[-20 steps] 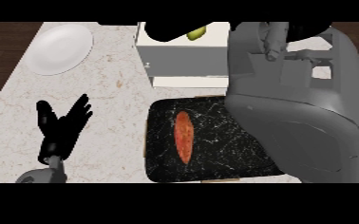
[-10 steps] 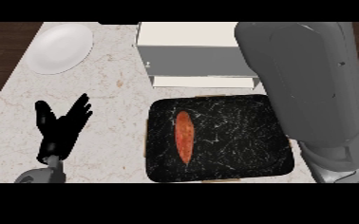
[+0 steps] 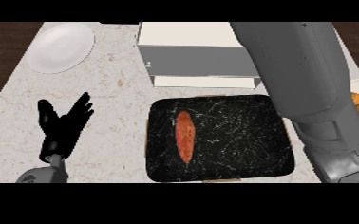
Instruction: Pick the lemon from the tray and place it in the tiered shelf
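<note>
The left hand rests open near the counter's front left corner, black fingers straight and spread, pointing up and a little to the right, thumb out to the left. Its grey left forearm barely shows at the view's lower edge. The right forearm, broad and grey, comes in at the lower right and runs up and to the left, over the shelf's right end, to the view's top edge. The right hand is out of view.

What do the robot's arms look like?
The left hand is black, with slim fingers and a thumb, on a grey wrist. The right forearm is thick, smooth and grey; its hand is out of view. No cables or markings show.
</note>
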`<action>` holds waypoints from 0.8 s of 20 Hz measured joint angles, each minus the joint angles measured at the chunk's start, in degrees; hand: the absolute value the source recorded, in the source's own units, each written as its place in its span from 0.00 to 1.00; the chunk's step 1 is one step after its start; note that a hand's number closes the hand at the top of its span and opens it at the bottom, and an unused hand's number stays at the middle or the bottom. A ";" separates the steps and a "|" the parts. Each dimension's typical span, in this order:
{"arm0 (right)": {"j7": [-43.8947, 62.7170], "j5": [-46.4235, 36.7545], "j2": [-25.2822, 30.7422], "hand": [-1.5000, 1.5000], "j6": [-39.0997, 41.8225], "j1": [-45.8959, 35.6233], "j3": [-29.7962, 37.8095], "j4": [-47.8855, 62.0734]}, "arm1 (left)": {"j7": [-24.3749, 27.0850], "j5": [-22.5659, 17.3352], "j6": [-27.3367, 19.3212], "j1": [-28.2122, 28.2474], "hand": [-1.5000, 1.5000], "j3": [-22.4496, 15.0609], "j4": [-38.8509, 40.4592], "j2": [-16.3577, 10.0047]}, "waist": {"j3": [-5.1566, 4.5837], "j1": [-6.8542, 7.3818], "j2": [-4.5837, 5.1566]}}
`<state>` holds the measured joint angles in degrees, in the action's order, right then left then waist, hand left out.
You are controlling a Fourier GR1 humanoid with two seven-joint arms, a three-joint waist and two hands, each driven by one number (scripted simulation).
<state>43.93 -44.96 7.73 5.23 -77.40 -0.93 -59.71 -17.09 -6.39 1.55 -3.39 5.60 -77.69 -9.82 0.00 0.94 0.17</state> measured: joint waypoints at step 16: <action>-11.87 -0.40 1.72 1.00 -4.01 -2.09 3.04 11.22 | -0.29 0.55 -0.19 0.82 0.50 0.13 -0.79 0.72 | -0.01 -0.23 -0.07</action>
<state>32.06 -45.37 9.45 1.22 -79.49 2.11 -48.49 -17.39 -5.85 1.36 -2.57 5.73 -78.48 -9.10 -0.02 0.71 0.09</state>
